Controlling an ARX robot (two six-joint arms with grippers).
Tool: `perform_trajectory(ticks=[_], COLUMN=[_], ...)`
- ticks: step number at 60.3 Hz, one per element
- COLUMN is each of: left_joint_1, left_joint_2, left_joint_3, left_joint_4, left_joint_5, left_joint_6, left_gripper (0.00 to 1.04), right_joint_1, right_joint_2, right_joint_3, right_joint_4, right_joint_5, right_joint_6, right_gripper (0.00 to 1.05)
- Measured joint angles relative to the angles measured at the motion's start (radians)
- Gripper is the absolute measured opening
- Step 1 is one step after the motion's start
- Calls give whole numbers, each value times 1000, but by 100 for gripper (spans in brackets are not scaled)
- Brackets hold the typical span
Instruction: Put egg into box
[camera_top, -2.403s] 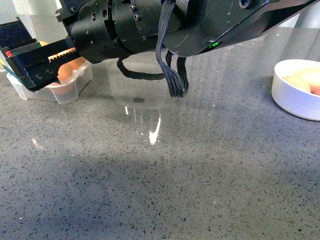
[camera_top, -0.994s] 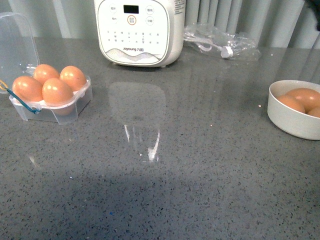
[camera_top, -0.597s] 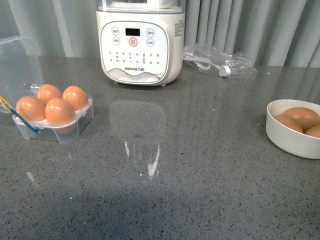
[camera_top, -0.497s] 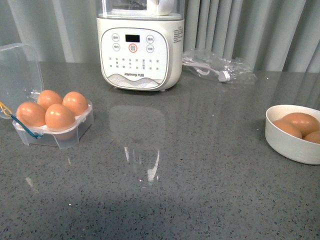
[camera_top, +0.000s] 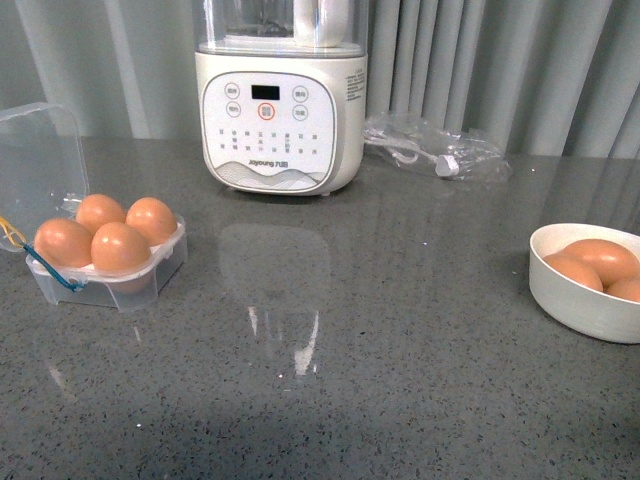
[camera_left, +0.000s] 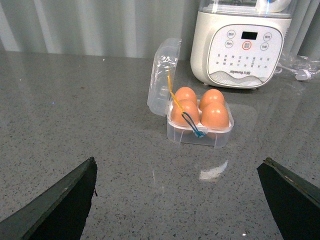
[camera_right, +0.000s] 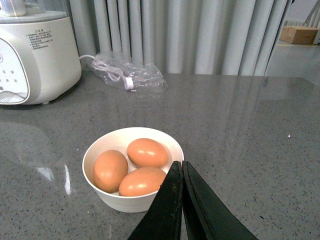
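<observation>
1. Plainly, the box (camera_top: 150, 272) is full; four eggs (camera_top: 120, 247) fill its four cells on the left of the counter (camera_top: 400, 330), left of and nearer than the appliance (camera_top: 280, 130); the lid (camera_top: 40, 160) stands open to the left of them, and the wire (camera_left: 192, 125) hangs over one edge.
2. Three spare eggs (camera_right: 146, 152) lie in the bowl (camera_top: 570, 300) on the right, well apart from the box.
3. The left gripper (camera_left: 177, 164) has its jaws spread wide and holds nothing, facing the box from some way off; the right gripper (camera_right: 179, 167) has its fingers pressed together with nothing between them, near the bowl's rim; neither arm shows in the front view.
4. To my judgement, the placing step is done; no cell is free, so a spare egg would have nowhere to go.
5. If any move is left, it would be shutting the lid; that calls for the left gripper to reach to the left of the lid and tip it to the right gently; the box looks light and may slide, and the eggs stand proud of the cells.
</observation>
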Motion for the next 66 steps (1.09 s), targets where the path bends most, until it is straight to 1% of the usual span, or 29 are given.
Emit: perform_trajectory(ticks=[23,30,47,66], left_joint_1=[0,0,0,0], left_joint_2=[0,0,0,0], left_joint_3=[0,0,0,0], left_joint_4=[0,0,0,0], left_joint_5=[0,0,0,0], left_joint_6=[0,0,0,0], left_gripper=[98,98,98,98], right_joint_1=[0,0,0,0], right_joint_2=[-225,-253,-429,-563], right_joint_3=[-83,-123,-125,-125], right_joint_4=[-144,-122,-290,-420], right_joint_5=[0,0,0,0], right_joint_6=[0,0,0,0], right_gripper=[3,3,3,3])
